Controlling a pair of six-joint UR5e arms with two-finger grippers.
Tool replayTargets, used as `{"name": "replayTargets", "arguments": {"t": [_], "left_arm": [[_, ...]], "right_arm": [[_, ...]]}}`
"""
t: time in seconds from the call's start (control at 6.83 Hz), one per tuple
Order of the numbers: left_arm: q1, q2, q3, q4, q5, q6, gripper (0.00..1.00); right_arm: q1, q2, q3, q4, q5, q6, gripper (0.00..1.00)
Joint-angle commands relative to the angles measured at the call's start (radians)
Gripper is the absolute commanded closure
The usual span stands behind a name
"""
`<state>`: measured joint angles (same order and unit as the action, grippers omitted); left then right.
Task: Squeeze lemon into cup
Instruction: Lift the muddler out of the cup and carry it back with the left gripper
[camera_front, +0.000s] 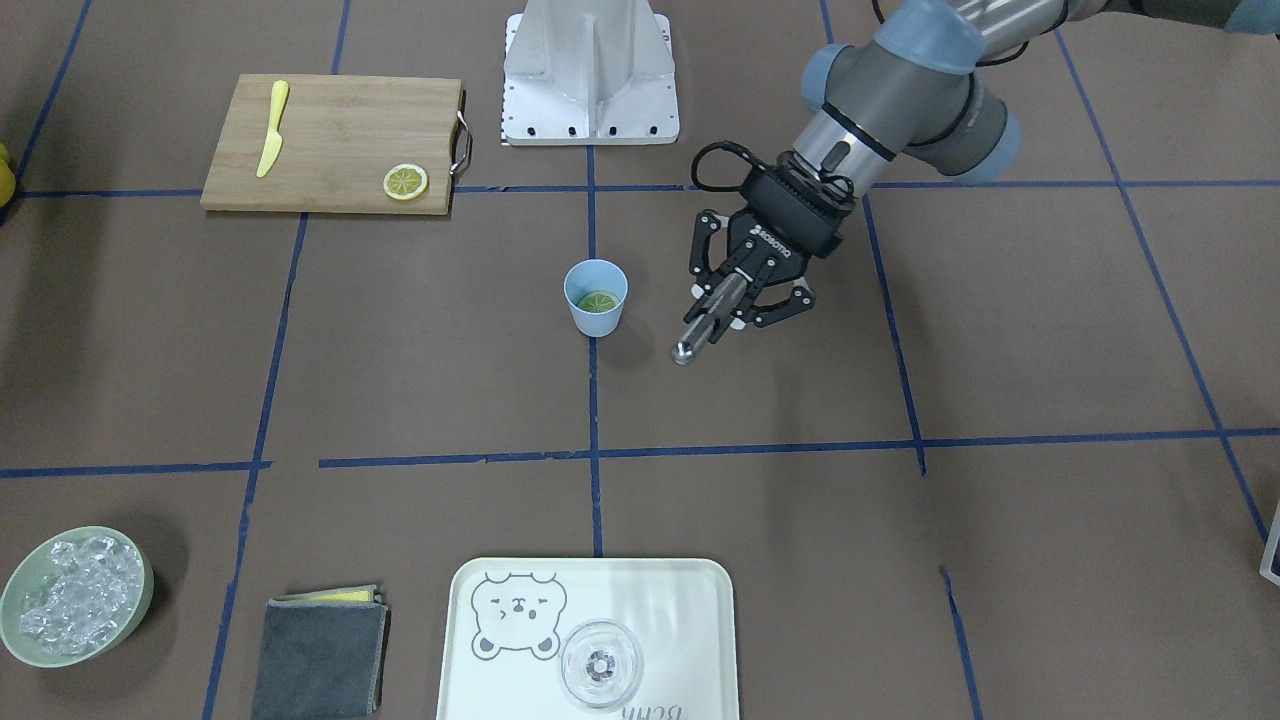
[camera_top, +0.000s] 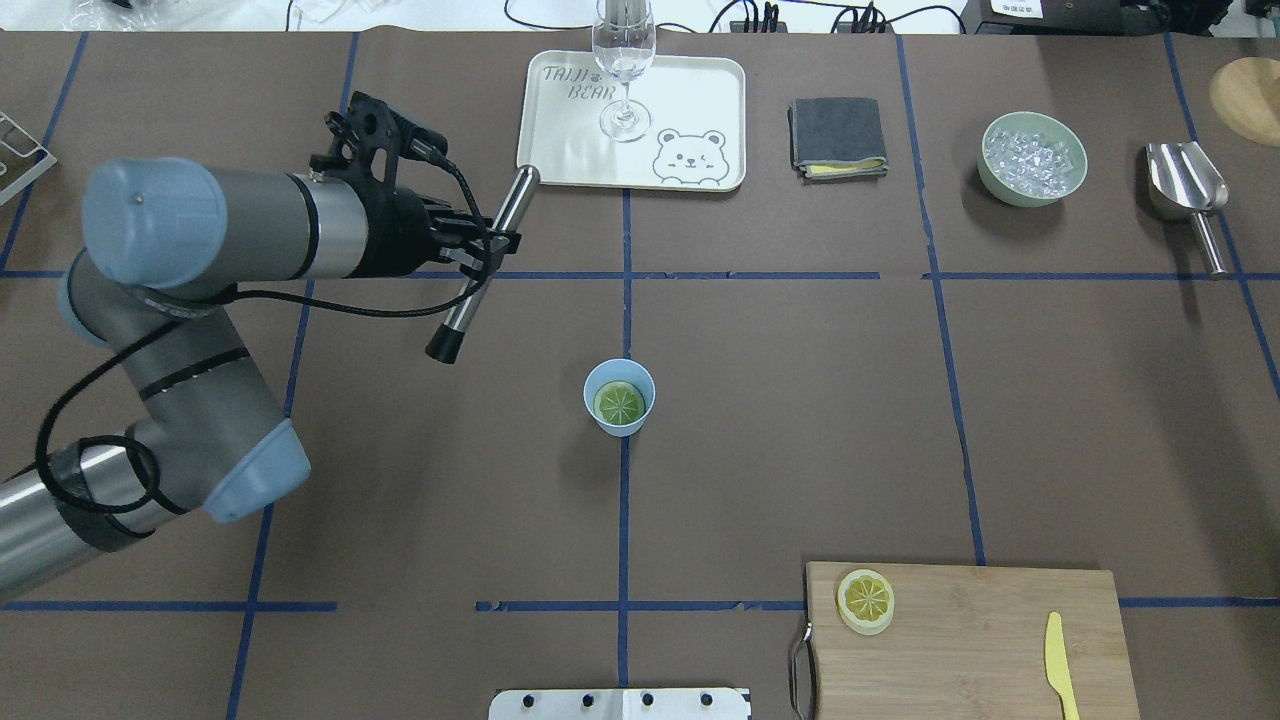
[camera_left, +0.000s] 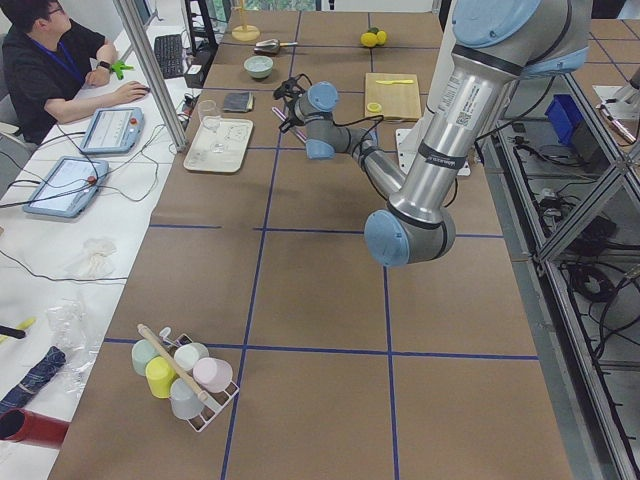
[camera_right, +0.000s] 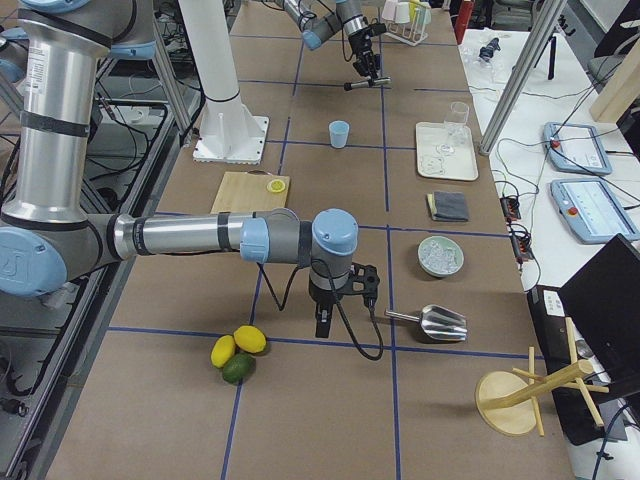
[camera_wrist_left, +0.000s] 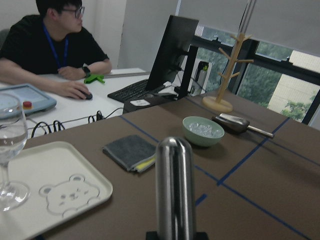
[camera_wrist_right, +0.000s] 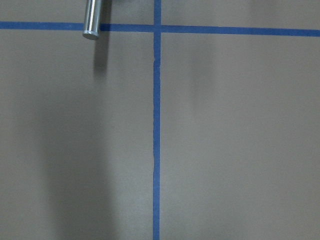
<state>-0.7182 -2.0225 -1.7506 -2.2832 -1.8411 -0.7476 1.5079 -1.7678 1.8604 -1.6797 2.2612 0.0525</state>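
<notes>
Lemon (camera_front: 598, 301) in cup (camera_front: 595, 323), rod (camera_front: 697, 335) in hand (camera_front: 733, 298)

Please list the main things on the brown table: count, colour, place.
small light-blue tapered cup: one, light blue, table centre.
thin round lemon slice: one, green, inside the cup.
bamboo cutting board: one, tan, robot's near right.
second lemon slice: one, yellow, on the board.
yellow plastic knife: one, on the board.
cream bear-print tray: one, far edge.
clear stemmed glass: one, on the tray.
folded grey cloth: one, right of the tray.
pale green bowl of ice: one, right of the cloth.
silver metal scoop: one, right of the bowl.
whole citrus fruits: three, two yellow, one green, table's right end.
left gripper: shut on silver metal rod, left of cup.
right gripper: by the scoop's handle; open.
</notes>
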Motion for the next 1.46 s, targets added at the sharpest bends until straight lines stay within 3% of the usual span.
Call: {"name": "replayTargets", "arguments": {"t": [0.0,0.29,0.73,1.32], "left_arm": [[-0.066,0.034,-0.007,0.265,-0.050,-0.190,1.00],[-0.101,0.067,0.058,0.405,-0.047,-0.194,1.00],[-0.142,0.157,0.143,0.396,0.037,-0.182,1.00],[-0.133,0.218,0.134,0.392,0.039,-0.181,1.00]], "right_arm": [[0.002,-0.002,-0.006,-0.002,0.000,0.001,0.00],[0.002,-0.002,-0.007,0.000,0.000,0.001,0.00],[0.002,0.001,-0.004,0.000,0.003,0.003,0.00],[0.002,0.001,-0.004,0.000,0.003,0.001,0.00]]}}
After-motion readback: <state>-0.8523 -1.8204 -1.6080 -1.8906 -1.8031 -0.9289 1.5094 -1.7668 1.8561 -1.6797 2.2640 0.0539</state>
